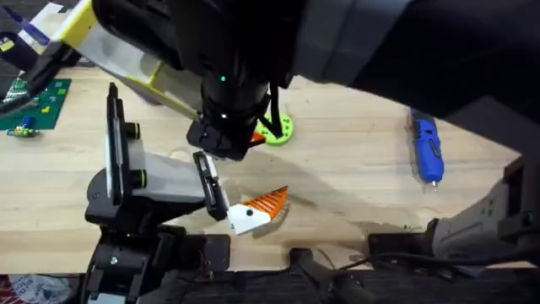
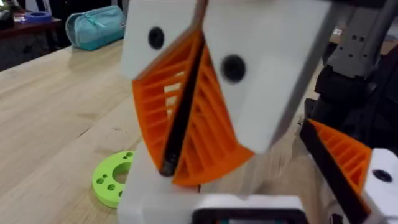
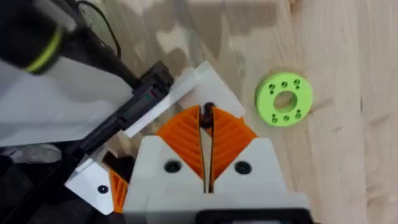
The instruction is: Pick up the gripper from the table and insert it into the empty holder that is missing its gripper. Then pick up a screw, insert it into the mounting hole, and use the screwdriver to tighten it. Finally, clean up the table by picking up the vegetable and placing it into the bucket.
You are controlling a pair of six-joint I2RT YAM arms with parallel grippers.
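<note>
The holder, a white body with a black upright plate, stands at the left. The gripper, an orange wedge on a white base, sits at the end of the holder's black rail. My right gripper hangs over the holder, pointing down, shut on a short thin black screw; the left wrist view shows it from the side. Of my left gripper I make out clearly an orange-tipped white finger on its black rail. The blue screwdriver lies at the right. The vegetable and bucket are out of view.
A lime disc with small holes lies just beyond the right gripper. A green circuit board sits at the far left. Bare wood stretches between the disc and the screwdriver. The right arm looms dark across the top of the overhead view.
</note>
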